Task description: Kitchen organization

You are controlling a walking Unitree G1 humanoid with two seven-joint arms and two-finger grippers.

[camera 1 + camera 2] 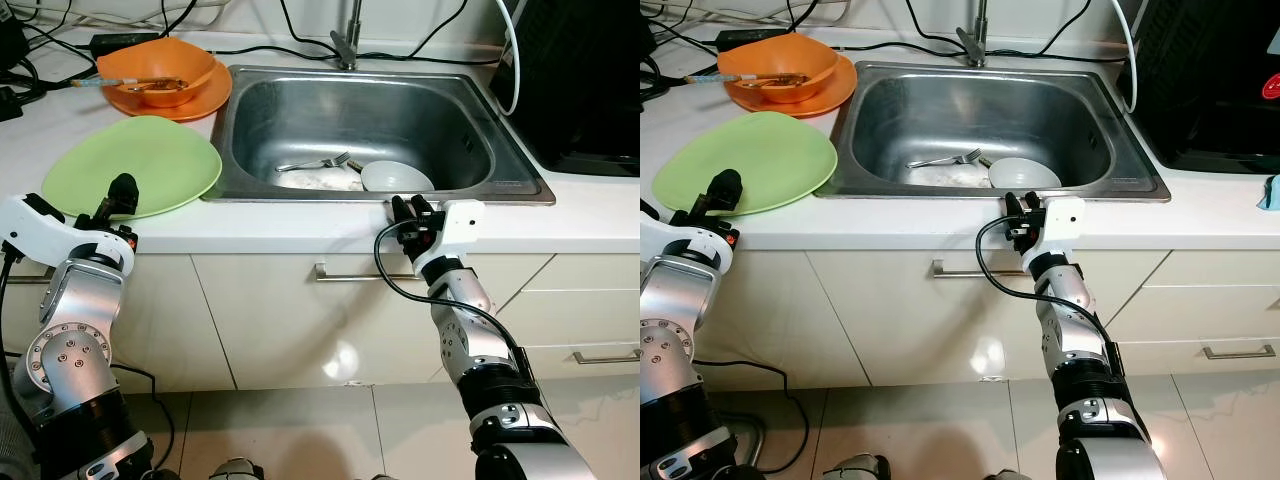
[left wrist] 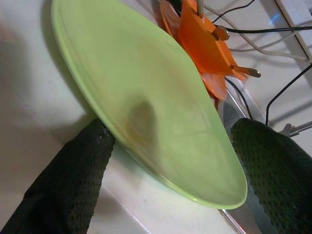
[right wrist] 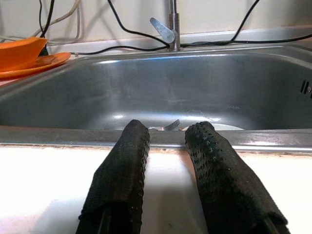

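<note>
**Two grippers at the counter edge, dishes in and beside the sink**

While both arms reach up to the white counter (image 1: 300, 235), the left eye view shows one steel sink (image 1: 480, 120) holding one white bowl (image 1: 397, 177) and one fork (image 1: 315, 163), which lie on a pale plate or residue that cannot be told apart. One faucet (image 1: 345, 40) stands behind the basin. To the sink's left lie one green plate (image 1: 150, 160) and, farther back, one orange bowl (image 1: 160, 68) stacked on one orange plate (image 1: 205, 100), with a utensil inside the bowl. The left gripper (image 1: 118, 195) sits at the green plate's near rim; the right gripper (image 1: 412, 213) rests on the counter just before the sink's front lip.

From the right eye view, the same count holds: two plates, two bowls, one fork. Drawer handles run below the counter, and a black appliance (image 1: 1210, 80) stands at the right.

Looking along the left wrist, two black fingers (image 2: 73, 185) stand wide apart, straddling the green plate's edge without clamping it.

Along the right wrist, two fingers (image 3: 122, 175) lie close with a narrow gap, holding nothing, tips at the sink rim.
</note>
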